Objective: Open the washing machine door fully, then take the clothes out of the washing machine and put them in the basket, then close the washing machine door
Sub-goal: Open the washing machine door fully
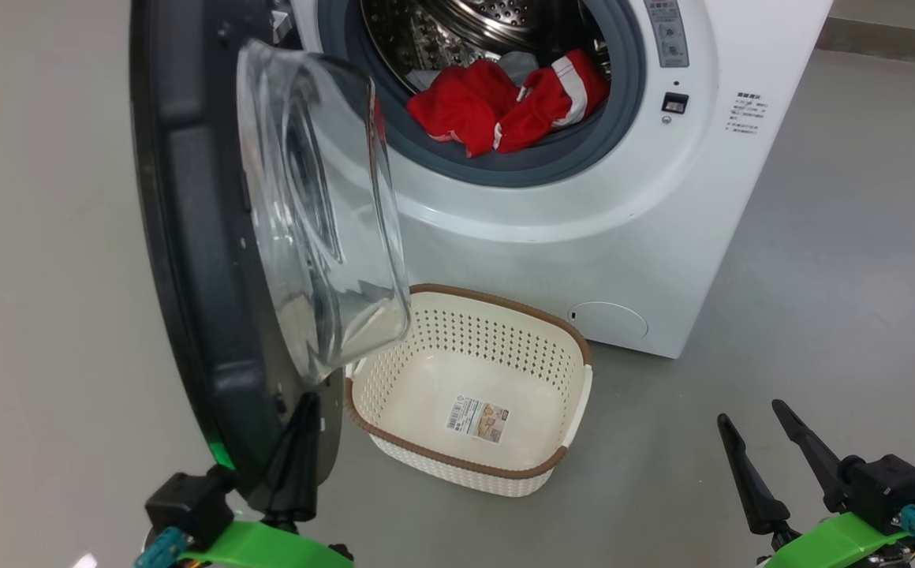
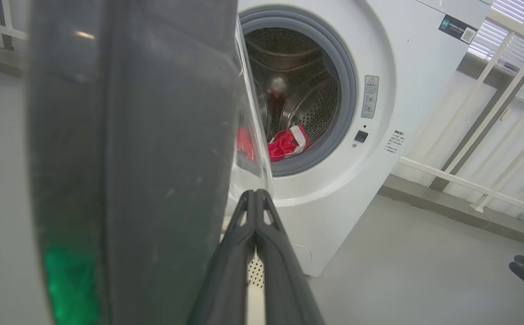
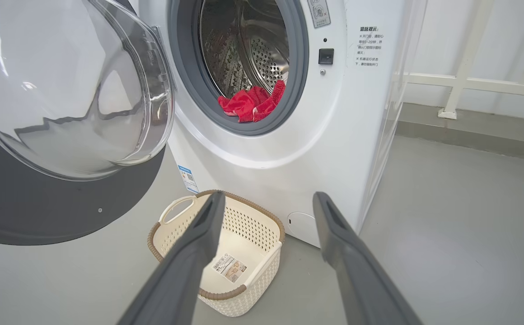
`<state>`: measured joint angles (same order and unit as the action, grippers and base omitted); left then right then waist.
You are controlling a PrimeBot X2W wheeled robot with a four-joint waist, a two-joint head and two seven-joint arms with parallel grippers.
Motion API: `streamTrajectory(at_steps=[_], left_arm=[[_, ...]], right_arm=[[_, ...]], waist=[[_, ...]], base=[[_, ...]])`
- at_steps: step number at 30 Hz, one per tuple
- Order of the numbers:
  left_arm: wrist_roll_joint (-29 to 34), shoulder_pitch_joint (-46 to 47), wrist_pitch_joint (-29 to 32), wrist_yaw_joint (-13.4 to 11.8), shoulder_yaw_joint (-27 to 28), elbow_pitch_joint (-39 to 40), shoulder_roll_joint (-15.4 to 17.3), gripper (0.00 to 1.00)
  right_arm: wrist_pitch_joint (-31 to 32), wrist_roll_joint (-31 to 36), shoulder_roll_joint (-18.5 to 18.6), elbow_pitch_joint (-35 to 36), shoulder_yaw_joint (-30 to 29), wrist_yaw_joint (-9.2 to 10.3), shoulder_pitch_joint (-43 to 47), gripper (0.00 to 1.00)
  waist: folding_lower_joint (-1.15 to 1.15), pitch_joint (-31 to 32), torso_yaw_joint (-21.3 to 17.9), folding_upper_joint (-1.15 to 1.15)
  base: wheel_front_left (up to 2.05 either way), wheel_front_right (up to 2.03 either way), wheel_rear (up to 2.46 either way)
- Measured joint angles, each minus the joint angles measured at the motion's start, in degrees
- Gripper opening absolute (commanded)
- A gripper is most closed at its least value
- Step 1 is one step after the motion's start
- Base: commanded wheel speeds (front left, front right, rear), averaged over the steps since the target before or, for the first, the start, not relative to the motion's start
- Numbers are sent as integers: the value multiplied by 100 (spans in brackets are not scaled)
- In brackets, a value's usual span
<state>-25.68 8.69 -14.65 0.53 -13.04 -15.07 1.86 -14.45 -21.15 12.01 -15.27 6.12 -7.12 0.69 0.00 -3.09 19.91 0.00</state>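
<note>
The washing machine (image 1: pixel 662 197) stands with its door (image 1: pixel 189 237) swung open to the left, the glass bowl (image 1: pixel 323 205) facing the drum. Red clothes (image 1: pixel 505 106) with white stripes lie at the drum's front lip, also seen as clothes (image 3: pixel 250 104) and clothes (image 2: pixel 284 142). The cream basket (image 1: pixel 505 304) sits empty on the floor below the opening, a paper label on its bottom. My left gripper (image 1: pixel 308 402) is shut on nothing, its tip right at the inner lower edge of the door rim (image 2: pixel 131 158). My right gripper (image 1: pixel 749 412) hangs open to the right of the basket (image 3: pixel 244 302).
Grey floor (image 1: pixel 820 276) lies open to the right of the machine. A white railing (image 3: pixel 470 83) runs behind and beside it. The open door overhangs the basket's left end. A round service flap (image 1: pixel 607 319) sits low on the machine front.
</note>
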Motion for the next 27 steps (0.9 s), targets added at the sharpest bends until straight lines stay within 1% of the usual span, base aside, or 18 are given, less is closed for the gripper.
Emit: streamTrajectory(at_steps=[4, 12, 16, 21, 22, 27], left_arm=[[54, -148, 0, -2, 257, 103, 0, 0], [181, -175, 1, 1, 602, 116, -5, 0], [318, -174, 1, 11, 965, 92, -9, 0], [466, -142, 0, 111, 1360, -1, -16, 0], [492, -126, 0, 155, 1538, -33, -26, 0], [566, -54, 12, 159, 1840, -65, -51, 0]], right_arm=[[0, 9, -1, 64, -5, 0, 0, 100], [0, 10, 3, 137, 21, 0, -2, 100], [0, 10, 10, 162, 44, 0, -13, 100], [0, 19, 30, 229, 98, 0, -141, 100], [0, 20, 38, 236, 137, 0, -142, 100], [0, 25, 71, 265, 205, 0, -213, 100]], waist=[[0, -18, 65, 0], [0, -85, 168, 0], [0, -129, 214, 0], [0, -199, 244, 0], [0, -229, 248, 0], [0, -324, 245, 0]], base=[[0, 0, 0], [0, 0, 0], [0, 0, 0], [0, 0, 0], [0, 0, 0], [0, 0, 0]])
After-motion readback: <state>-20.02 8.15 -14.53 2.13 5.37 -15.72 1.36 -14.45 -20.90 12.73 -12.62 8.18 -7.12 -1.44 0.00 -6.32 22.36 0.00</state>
